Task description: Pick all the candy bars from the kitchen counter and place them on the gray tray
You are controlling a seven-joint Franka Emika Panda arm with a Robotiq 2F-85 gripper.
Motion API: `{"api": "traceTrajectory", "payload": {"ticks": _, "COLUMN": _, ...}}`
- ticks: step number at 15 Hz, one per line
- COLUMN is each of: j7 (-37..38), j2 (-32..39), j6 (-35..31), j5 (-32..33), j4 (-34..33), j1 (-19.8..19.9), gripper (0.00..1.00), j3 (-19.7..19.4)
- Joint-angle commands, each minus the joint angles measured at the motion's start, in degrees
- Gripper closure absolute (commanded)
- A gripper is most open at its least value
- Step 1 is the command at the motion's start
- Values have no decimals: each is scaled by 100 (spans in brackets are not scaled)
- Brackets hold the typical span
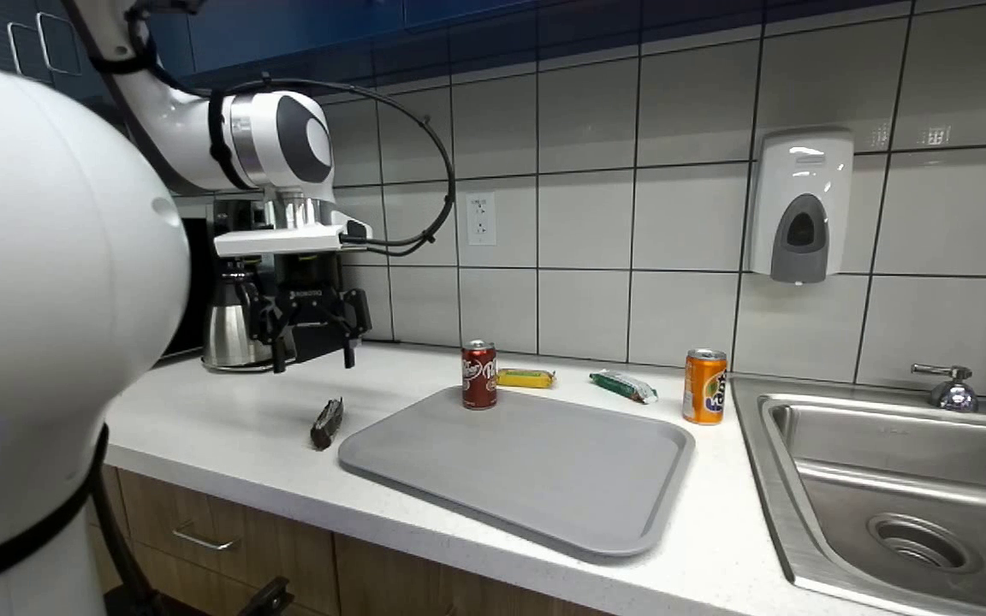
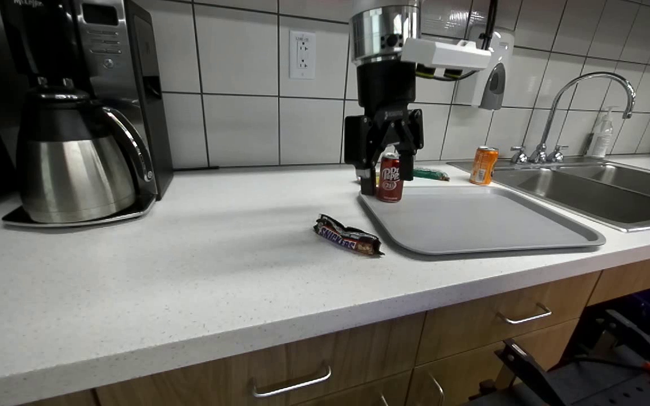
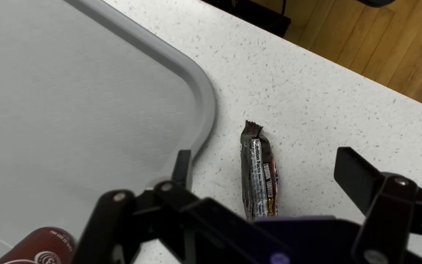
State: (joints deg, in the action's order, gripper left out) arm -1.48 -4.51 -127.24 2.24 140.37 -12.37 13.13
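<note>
Plainly, my fingers (image 3: 355, 178) are released, spread well apart. From the wrist view I have the dark candy bar (image 3: 258, 172) framed between them, lower down on the worktop (image 3: 317, 110), "Nutrition Facts" legible, one end hidden. Only the exterior views give me the yellow bar (image 1: 527, 378) and the green bar (image 1: 623, 387), well apart from the fingers; in an exterior view, where the dark candy bar reads SNICKERS, the fingers and the dark-red can (image 2: 391, 177) cover most of the yellow bar. Past one finger lies the gray tray (image 3: 86, 91).
</note>
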Motion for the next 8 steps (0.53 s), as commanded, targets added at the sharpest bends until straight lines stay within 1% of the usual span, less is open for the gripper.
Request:
{"api": "traceTrajectory", "payload": {"ticks": 1, "j7": 380, "j2": 417, "j6": -350, "j5": 156, "j4": -153, "j1": -61, "gripper": 0, "j3": 62}}
{"api": "traceTrajectory", "payload": {"ticks": 5, "j7": 758, "j2": 775, "j6": -737, "j5": 333, "j4": -221, "j1": -131, "gripper": 0, "j3": 45}}
{"api": "traceTrajectory", "payload": {"ticks": 8, "j7": 1167, "j2": 1043, "j6": -985, "j5": 624, "j4": -319, "j1": -192, "gripper": 0, "j3": 8}}
